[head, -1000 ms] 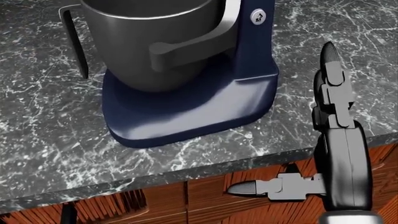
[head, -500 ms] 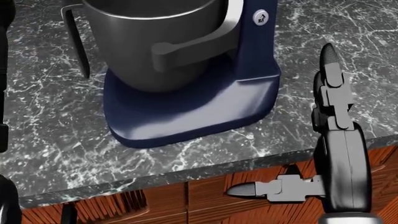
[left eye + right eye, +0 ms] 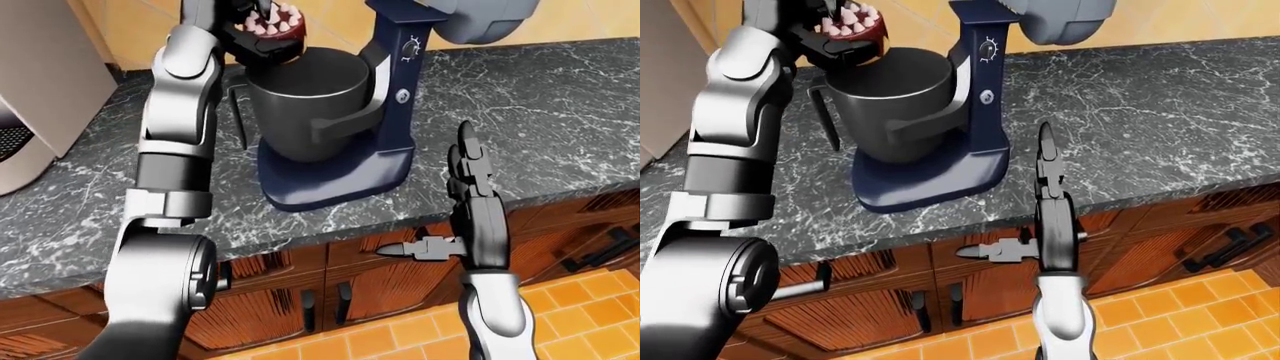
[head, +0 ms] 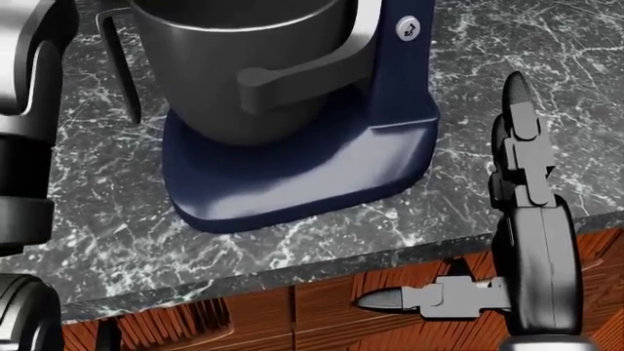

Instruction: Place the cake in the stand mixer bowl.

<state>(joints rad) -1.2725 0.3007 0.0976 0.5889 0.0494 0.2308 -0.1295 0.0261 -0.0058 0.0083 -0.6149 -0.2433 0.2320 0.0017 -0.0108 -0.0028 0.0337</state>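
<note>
**A:** where's the cake [image 3: 848, 28] at?

**B:** left hand [image 3: 262, 39] has its fingers closed round it, held right over the far left rim of the bowl [image 3: 305, 101]. Not in it. Bowl's sitting in the blue mixer [image 3: 392, 142] on the marble worktop [image 3: 560, 120].

**A:** and the right hand [image 3: 478, 225]?

**B:** near the worktop's edge, right of the mixer, fingers pointing up, holding nothing.

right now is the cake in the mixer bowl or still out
Out. The left hand grips the cake above the bowl's rim at upper left in the left-eye view; not released.
</note>
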